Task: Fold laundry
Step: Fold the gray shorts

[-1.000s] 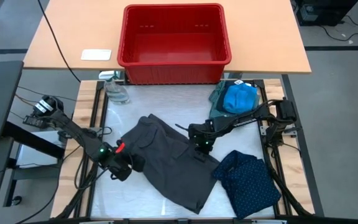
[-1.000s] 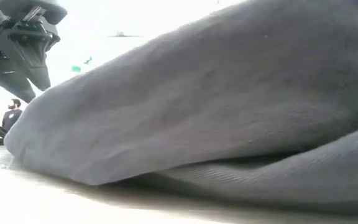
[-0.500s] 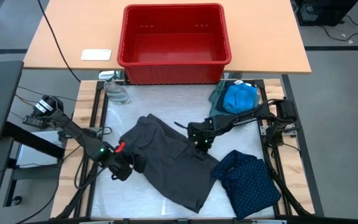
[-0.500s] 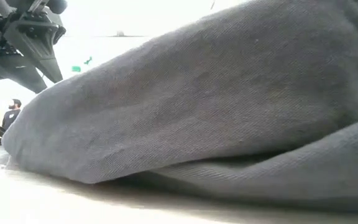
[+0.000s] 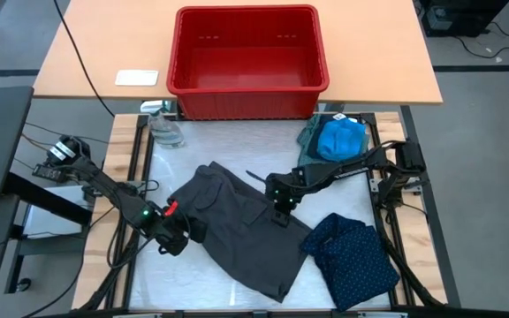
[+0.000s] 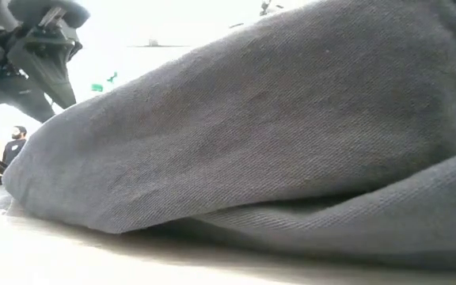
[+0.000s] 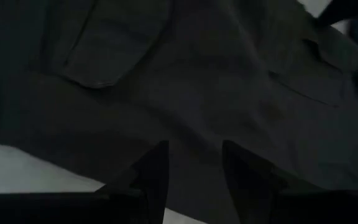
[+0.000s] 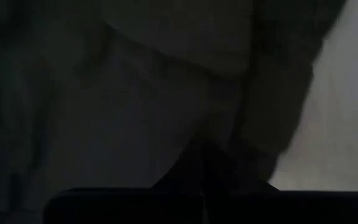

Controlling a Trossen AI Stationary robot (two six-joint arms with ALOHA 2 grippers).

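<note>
Large charcoal-grey garment (image 5: pixel 237 225) mid-table, left end effector (image 5: pixel 186 233) parted at its left edge, right end effector (image 5: pixel 278 210) together, on its right part.

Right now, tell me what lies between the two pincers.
In the high view, the large charcoal-grey garment fills the stretch: the left pincer sits at its left edge, the right pincer over its right part. Nothing else lies between them.

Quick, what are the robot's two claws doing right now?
Left gripper: open, fingers apart at the charcoal-grey garment edge.
Right gripper: shut, on the garment; holding cloth cannot be told.
</note>
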